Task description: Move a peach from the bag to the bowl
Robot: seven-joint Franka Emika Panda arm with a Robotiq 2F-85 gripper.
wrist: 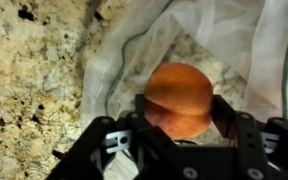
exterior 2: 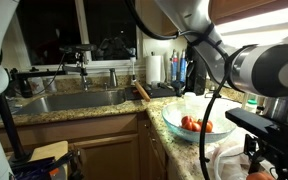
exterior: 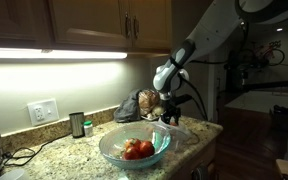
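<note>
Granite bench (wrist: 29,90), speckled, fills the left of the wrist view; a white mesh bag (wrist: 119,60) spreads rightward from it; amid the bag's folds sits the orange peach (wrist: 179,88), the gripper (wrist: 182,110) clenched against both its sides; in an exterior view the glass bowl (exterior: 112,152), holding red fruit (exterior: 137,149), stands left of the gripper.

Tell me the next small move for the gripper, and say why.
Probably lift the peach, as the gripper is already closed on it. In the wrist view the peach lies on the open bag with a finger at each flank, so it is centred between them, but I cannot tell whether the pads press it firmly enough to carry it.
</note>
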